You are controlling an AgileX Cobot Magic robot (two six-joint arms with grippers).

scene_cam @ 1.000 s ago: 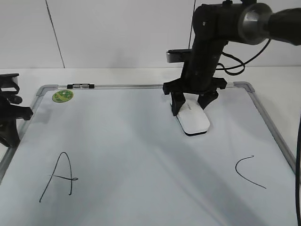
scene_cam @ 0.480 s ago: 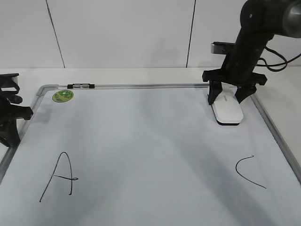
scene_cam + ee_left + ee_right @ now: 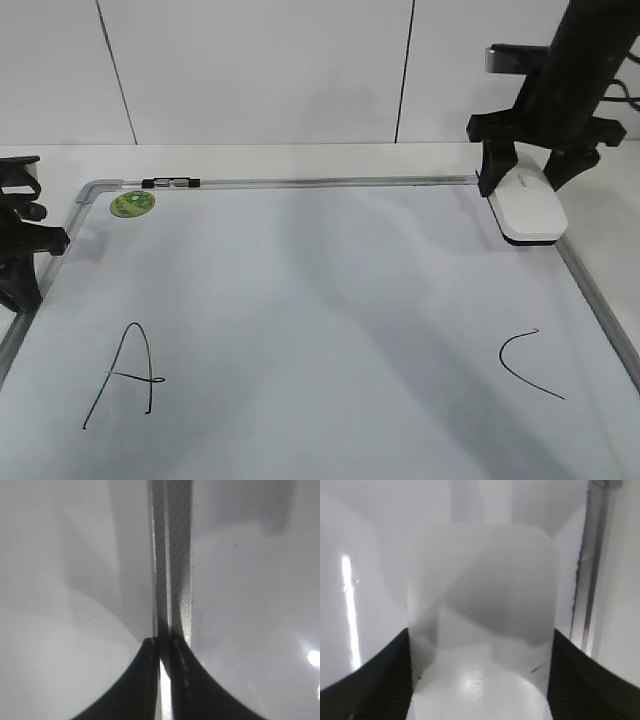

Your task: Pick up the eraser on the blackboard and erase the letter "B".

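Note:
The white eraser is held in my right gripper at the blackboard's back right corner, over the grey frame. In the right wrist view the eraser fills the space between both black fingers. No letter "B" shows on the board; only a large "A" at the front left and a curved "C" at the front right are visible. My left gripper is at the board's left edge; in the left wrist view its fingers are shut over the frame rail.
A small green round disc lies at the board's back left corner, next to a dark clip on the frame. The frame rail runs to the right of the eraser. A white wall stands behind.
My right gripper has carried the eraser from the board's upper middle to the right and slightly back, to the back right corner. The left arm has not moved.

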